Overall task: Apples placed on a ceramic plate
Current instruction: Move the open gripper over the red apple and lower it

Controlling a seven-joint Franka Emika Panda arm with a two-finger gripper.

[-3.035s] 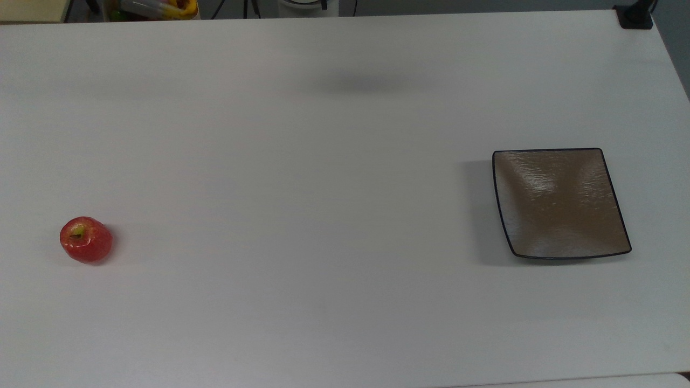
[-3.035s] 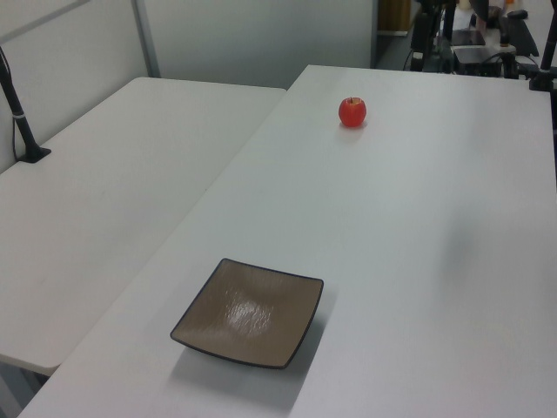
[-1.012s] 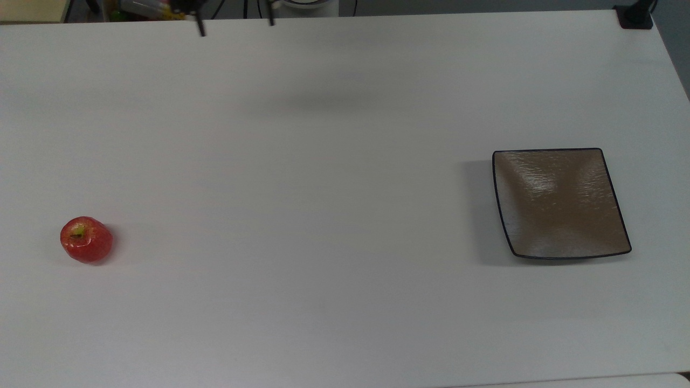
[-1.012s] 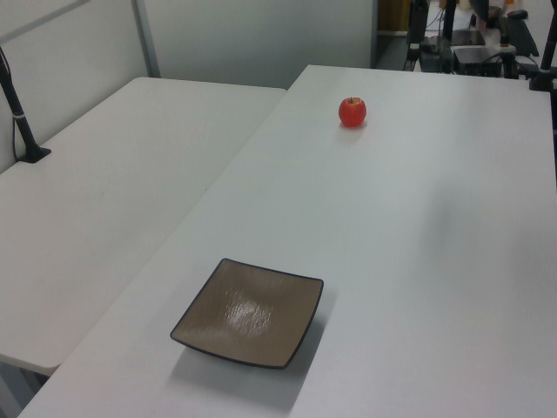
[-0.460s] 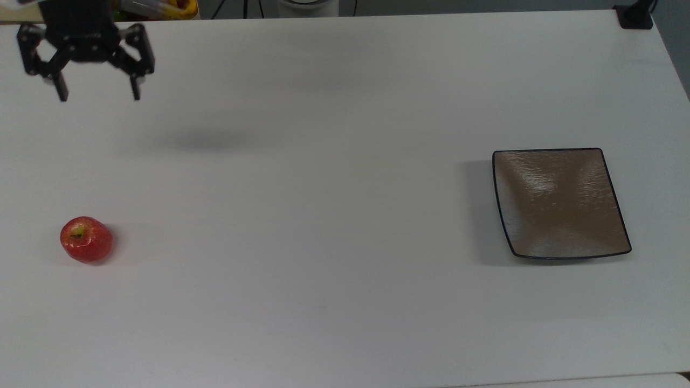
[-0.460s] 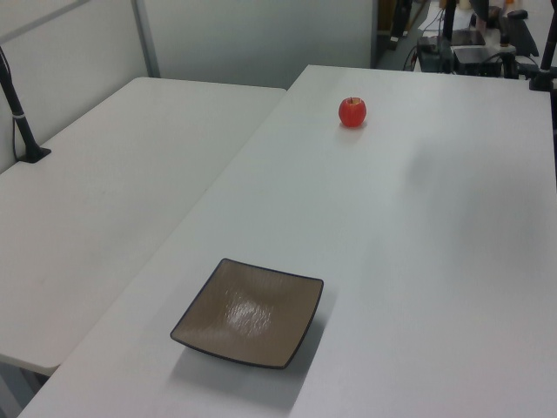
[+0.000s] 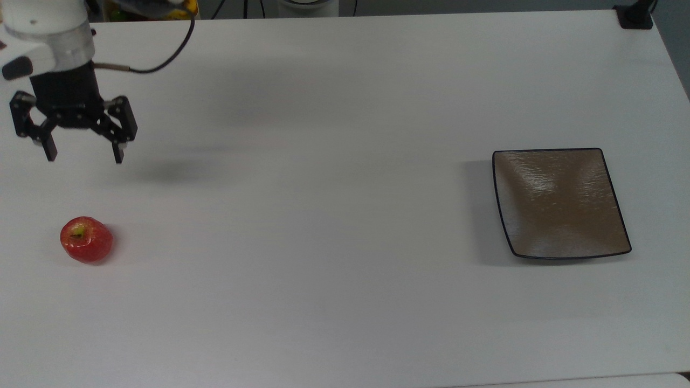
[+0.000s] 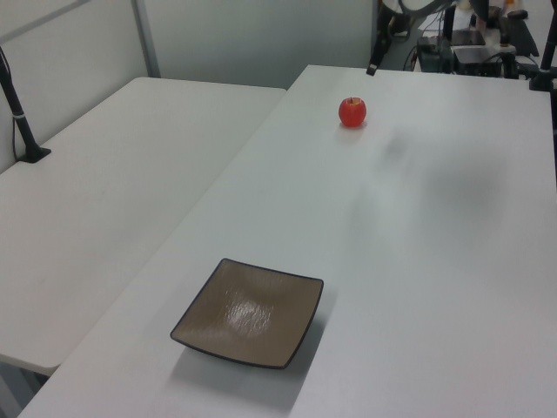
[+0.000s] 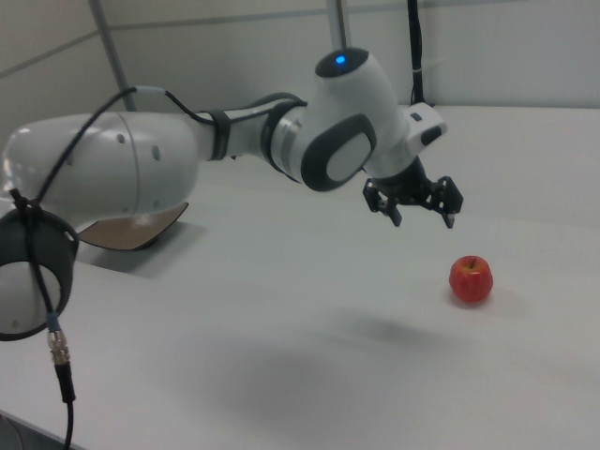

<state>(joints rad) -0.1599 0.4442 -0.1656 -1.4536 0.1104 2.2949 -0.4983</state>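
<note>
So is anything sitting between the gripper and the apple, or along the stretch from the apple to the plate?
Nothing visible. The open gripper hangs above bare table short of the apple, and the stretch across to the plate is bare too.

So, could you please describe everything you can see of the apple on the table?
The apple is small, round and glossy red with faint pale flecks and a yellow-green stem dimple facing up. It sits upright on the white table, near the top view's left edge, far from the plate. Nothing else touches it; the open claw hangs apart from it.
</note>
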